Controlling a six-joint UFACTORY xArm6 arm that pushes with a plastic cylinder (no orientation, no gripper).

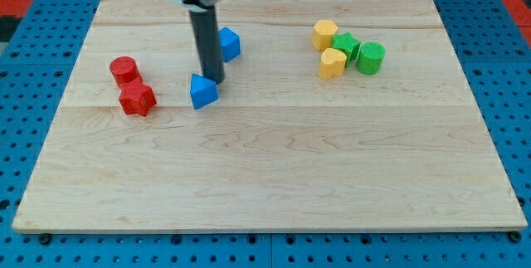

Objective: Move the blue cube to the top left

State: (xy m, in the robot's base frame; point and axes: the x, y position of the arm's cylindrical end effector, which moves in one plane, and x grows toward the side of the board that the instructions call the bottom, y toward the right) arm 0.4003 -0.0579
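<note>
The near edge of the pale wooden table [265, 218] is bare. Further in, left of centre, sits a blue triangular plastic block [202, 92]. My tip [215, 80], the lower end of a dark upright rod, rests just beside this block's upper right side, seemingly touching it. There are no fingers on this arm, only the rod, so nothing opens or clamps.

Partly hidden behind the rod, towards the far edge, is the blue plastic cube [229, 44], the block to be moved. It lies right of the rod, well short of the far left corner.

Near the left edge sit a red plastic cylinder [124, 70] and a red star-shaped block [137, 99], touching. Towards the far right corner cluster two yellow blocks [325, 34] [332, 63], a green star-like block [346, 46] and a green cylinder [370, 57].

To do this step well, my tip should probably go round to the cube's right side, then push steadily leftward and towards the far left corner. Pushing through the cube's centre should stop it spinning away, and the triangular block is best left undisturbed.
</note>
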